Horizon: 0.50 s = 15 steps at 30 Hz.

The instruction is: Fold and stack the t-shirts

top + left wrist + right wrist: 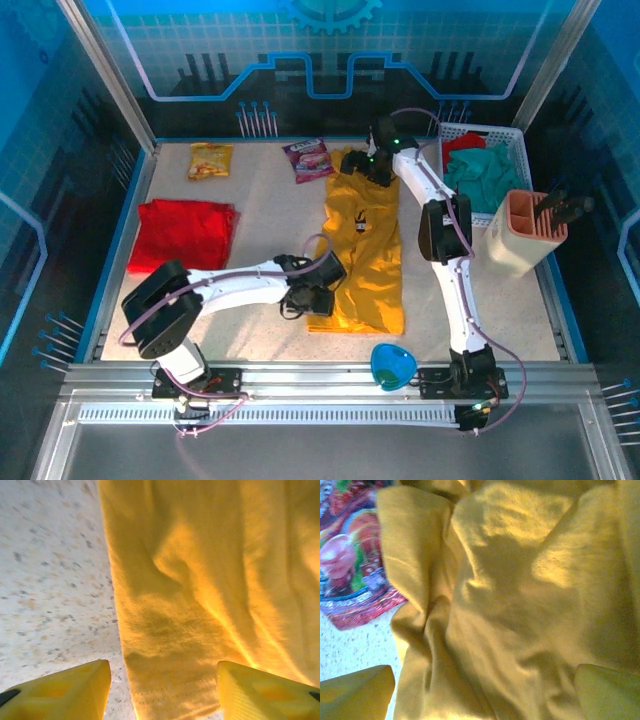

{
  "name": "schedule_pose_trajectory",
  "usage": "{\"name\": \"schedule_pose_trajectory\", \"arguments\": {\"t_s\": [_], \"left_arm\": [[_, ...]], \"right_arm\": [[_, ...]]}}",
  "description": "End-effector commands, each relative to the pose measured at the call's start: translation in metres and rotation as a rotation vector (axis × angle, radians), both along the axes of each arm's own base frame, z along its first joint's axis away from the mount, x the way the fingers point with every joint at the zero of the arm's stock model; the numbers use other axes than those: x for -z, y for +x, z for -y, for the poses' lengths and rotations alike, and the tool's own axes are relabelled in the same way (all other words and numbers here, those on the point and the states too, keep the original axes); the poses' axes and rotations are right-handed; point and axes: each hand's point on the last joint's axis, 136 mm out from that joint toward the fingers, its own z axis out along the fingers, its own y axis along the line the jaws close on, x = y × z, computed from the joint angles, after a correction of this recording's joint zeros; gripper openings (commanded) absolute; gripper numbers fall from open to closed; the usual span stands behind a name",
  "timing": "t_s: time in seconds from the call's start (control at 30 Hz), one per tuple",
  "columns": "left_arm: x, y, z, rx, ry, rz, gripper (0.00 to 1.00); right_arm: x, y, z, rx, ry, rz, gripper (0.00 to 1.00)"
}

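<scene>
Mustard t-shirt [365, 250] lies lengthwise mid-table, red t-shirt [183, 233] folded at left. Left gripper [314, 300] at its near hem and right gripper [368, 168] at its far end gape empty; pinching only 1 layer could skew the fold

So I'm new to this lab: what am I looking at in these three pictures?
Two robot arms are bolted at the table's near edge. One picture looks down from above; the other two come from wrist cameras, where the yellow wedges are the left fingers and the right fingers. On the table lie a mustard-yellow t-shirt, a red t-shirt, two snack packets and a basket of clothes. Both pairs stand open, the left at the yellow shirt's near hem, the right at its far end. Nothing is held.
</scene>
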Motion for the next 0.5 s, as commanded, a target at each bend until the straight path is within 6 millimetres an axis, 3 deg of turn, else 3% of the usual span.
{"name": "schedule_pose_trajectory", "arguments": {"t_s": [0.0, 0.1, 0.23, 0.33, 0.47], "left_arm": [[-0.044, 0.022, -0.007, 0.011, -0.07, 0.048, 0.61], [-0.061, 0.04, -0.015, -0.001, -0.142, 0.078, 0.62], [-0.056, 0.05, -0.027, -0.02, -0.195, 0.047, 0.62], [-0.044, 0.047, -0.027, -0.032, -0.265, -0.002, 0.6], [-0.033, 0.028, -0.014, -0.013, -0.388, -0.099, 0.54]], "right_arm": [[-0.075, -0.021, 0.012, -0.038, -0.075, 0.092, 0.95], [-0.088, -0.052, 0.026, -0.036, -0.127, 0.071, 1.0], [-0.082, -0.106, 0.047, -0.038, -0.184, 0.002, 1.0], [-0.07, -0.151, 0.058, -0.028, -0.167, -0.076, 0.99], [-0.044, -0.221, 0.06, -0.043, -0.101, -0.189, 0.94]]}}
